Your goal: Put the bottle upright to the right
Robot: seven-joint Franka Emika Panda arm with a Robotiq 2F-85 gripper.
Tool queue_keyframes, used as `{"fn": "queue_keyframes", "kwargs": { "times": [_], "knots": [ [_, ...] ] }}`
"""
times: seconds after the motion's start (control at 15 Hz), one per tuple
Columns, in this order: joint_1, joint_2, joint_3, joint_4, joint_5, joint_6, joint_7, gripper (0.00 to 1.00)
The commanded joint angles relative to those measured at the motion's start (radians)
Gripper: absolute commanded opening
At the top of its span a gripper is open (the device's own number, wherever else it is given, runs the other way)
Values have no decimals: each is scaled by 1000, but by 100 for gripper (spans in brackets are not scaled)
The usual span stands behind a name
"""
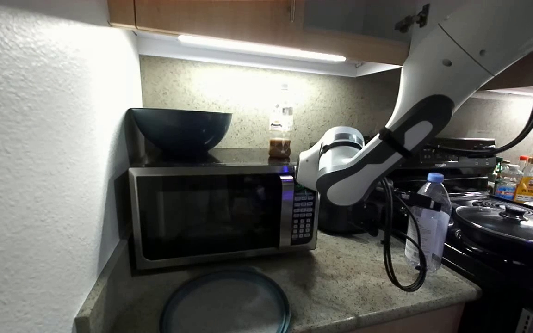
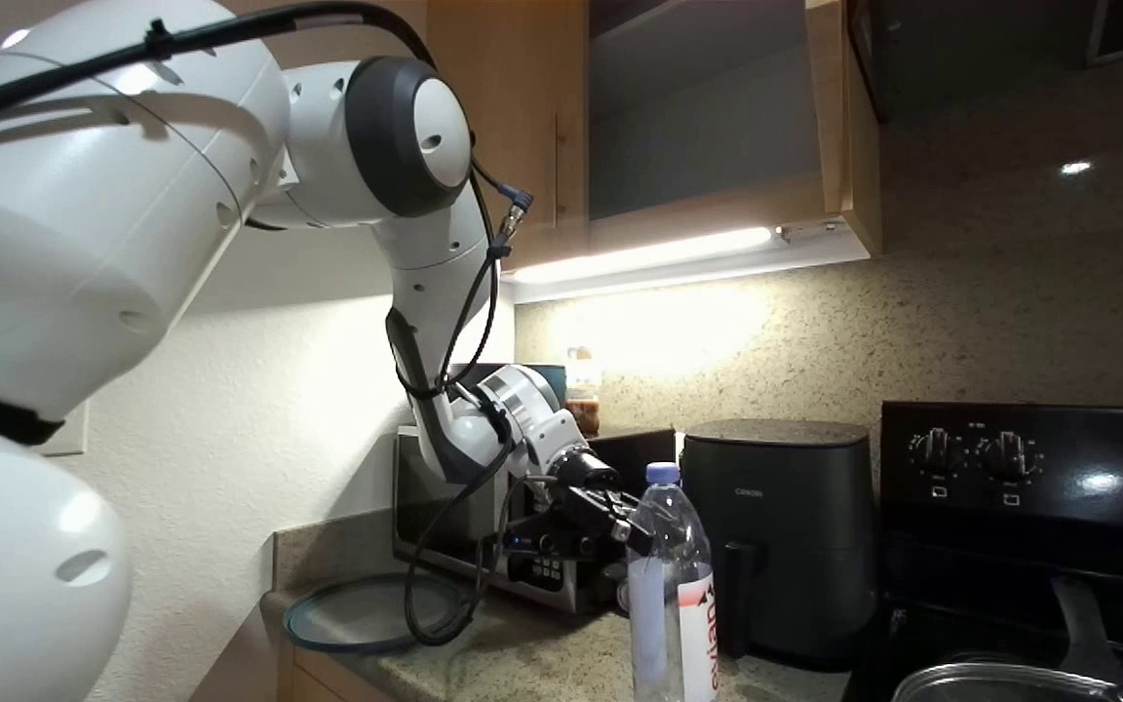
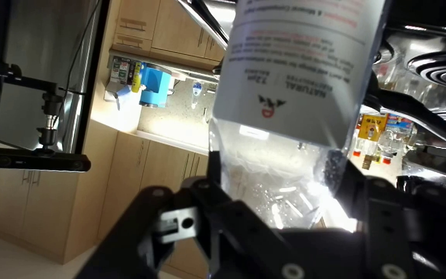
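Note:
The bottle (image 1: 428, 236) is clear plastic with a pale label and a blue cap. It stands nearly upright, tilted slightly, over the counter's right end in an exterior view. It also shows in an exterior view (image 2: 674, 614), where its base is cut off by the frame. My gripper (image 1: 421, 201) is shut on its upper part, below the neck; the gripper also shows in an exterior view (image 2: 632, 531). In the wrist view the bottle (image 3: 292, 85) sits between both fingers (image 3: 281, 174). I cannot tell whether its base touches the counter.
A microwave (image 1: 211, 217) stands left, with a dark bowl (image 1: 181, 129) and a bottle of brown liquid (image 1: 280, 134) on top. A round lid or plate (image 1: 225, 305) lies in front. A black air fryer (image 2: 781, 546) stands behind the bottle. A lidded pan (image 1: 511, 231) sits on the stove.

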Motion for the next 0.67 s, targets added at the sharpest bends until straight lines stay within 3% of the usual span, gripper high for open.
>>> {"fn": "queue_keyframes", "kwargs": {
  "times": [0.0, 0.6],
  "knots": [
    [1, 18, -9, 22, 24, 20, 29, 43],
    [-5, 13, -16, 0, 26, 120, 39, 43]
  ]
}}
